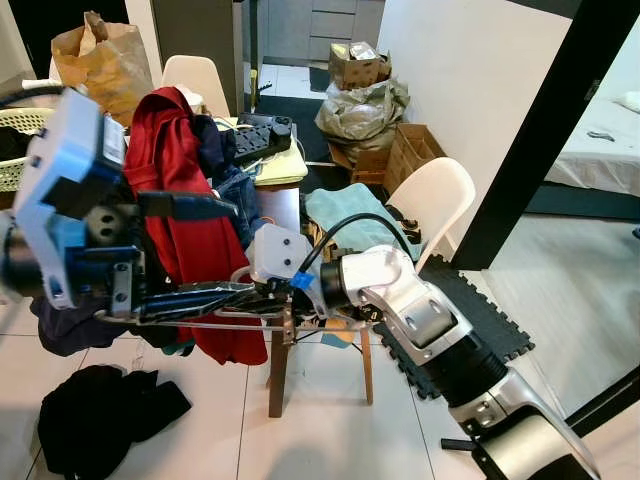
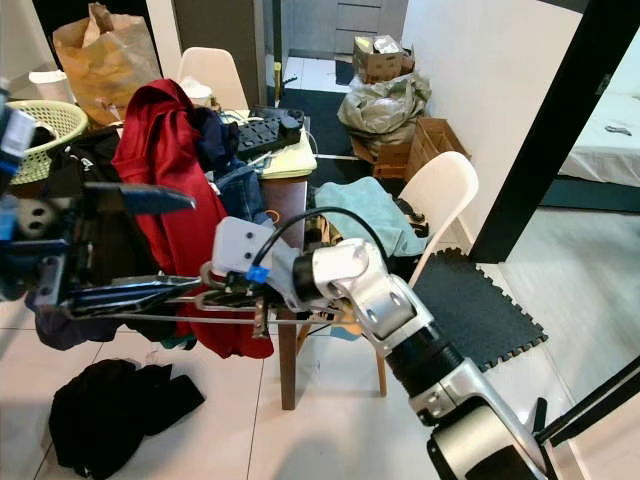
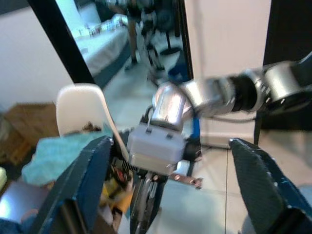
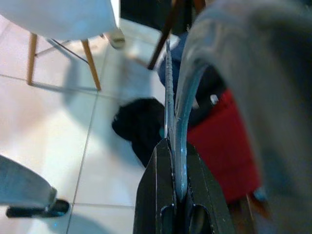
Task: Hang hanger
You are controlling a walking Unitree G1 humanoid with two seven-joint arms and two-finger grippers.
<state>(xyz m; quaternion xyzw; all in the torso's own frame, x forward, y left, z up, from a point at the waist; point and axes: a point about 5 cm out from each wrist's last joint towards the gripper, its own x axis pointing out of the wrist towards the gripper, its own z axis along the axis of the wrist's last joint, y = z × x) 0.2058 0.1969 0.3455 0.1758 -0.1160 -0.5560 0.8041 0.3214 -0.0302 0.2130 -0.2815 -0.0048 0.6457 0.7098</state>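
Clearly, right pincer (image 1: 190, 298) clamps thin, grey plastic hanger (image 1: 235, 322).

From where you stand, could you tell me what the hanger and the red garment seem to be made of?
The hanger, clamped edge-on between the right end effector's shut fingers, looks like smooth grey plastic: a curved frame. The red garment looks like soft matte woven cloth, draping in loose folds; which fibre I cannot tell.

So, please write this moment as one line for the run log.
task: hang hanger | right gripper: shut on plastic hanger | left gripper: open, facing right gripper | behind: red garment on table pile | hanger: not yet hung
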